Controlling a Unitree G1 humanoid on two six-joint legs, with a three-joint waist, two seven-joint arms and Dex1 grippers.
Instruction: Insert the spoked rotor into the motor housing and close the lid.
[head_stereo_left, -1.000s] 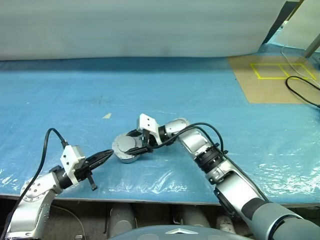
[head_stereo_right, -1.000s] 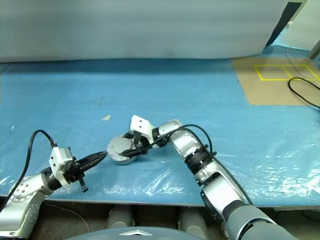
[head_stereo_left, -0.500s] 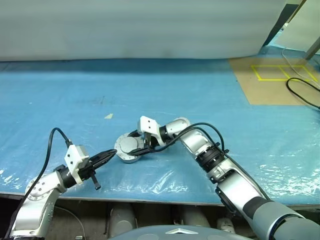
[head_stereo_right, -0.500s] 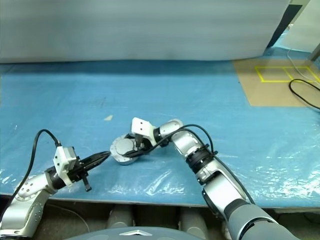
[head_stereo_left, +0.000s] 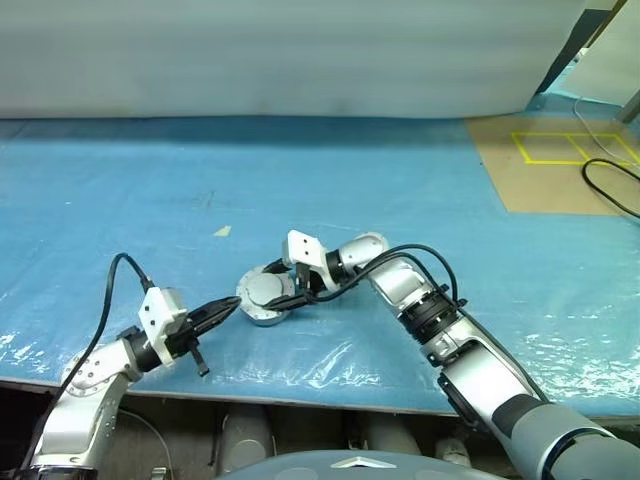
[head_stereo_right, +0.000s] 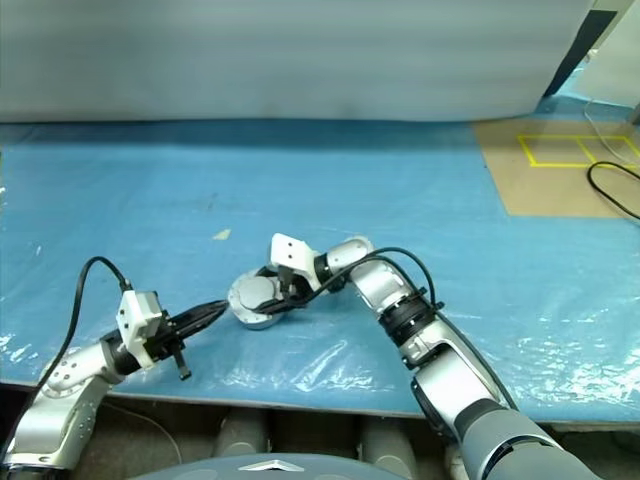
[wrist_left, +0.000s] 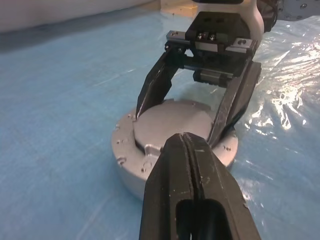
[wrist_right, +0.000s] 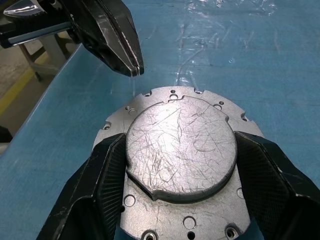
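**Lid down on the housing, right gripper straddling it**

Motor housing (head_stereo_left: 264, 302) sits on the blue plastic sheet (head_stereo_left: 400, 190) covering the table, near the front edge and a bit left of centre in the head views. Its lid (wrist_right: 180, 145) is lying flat on top, plain grey scratched face up, so the windings inside are covered and I can't see the spoked rotor anywhere from these angles.

Right gripper (wrist_right: 182, 170) reaches in from the right, angled down over the housing. Its two black fingers (wrist_right: 102, 185) are spread wide, one on each side of the raised round lid, sitting on or right against the housing's flange. Whether they're actually pressing on the lid's edge or just resting next to it, I can't tell. Nothing looks lifted, the housing is flat on the sheet.

Left gripper (head_stereo_left: 222, 310) comes in low from the left, roughly level, fingers pressed together with nothing between them. The tip is just beside the housing's left rim; in the left wrist view it looks very close to the side wall, but contact is hard to call.

Off to the far right there's a brown board (head_stereo_left: 560, 170) with yellow tape lines and a black cable (head_stereo_left: 610, 185) looping over it. A small pale scrap (head_stereo_left: 222, 231) lies on the sheet behind the housing.
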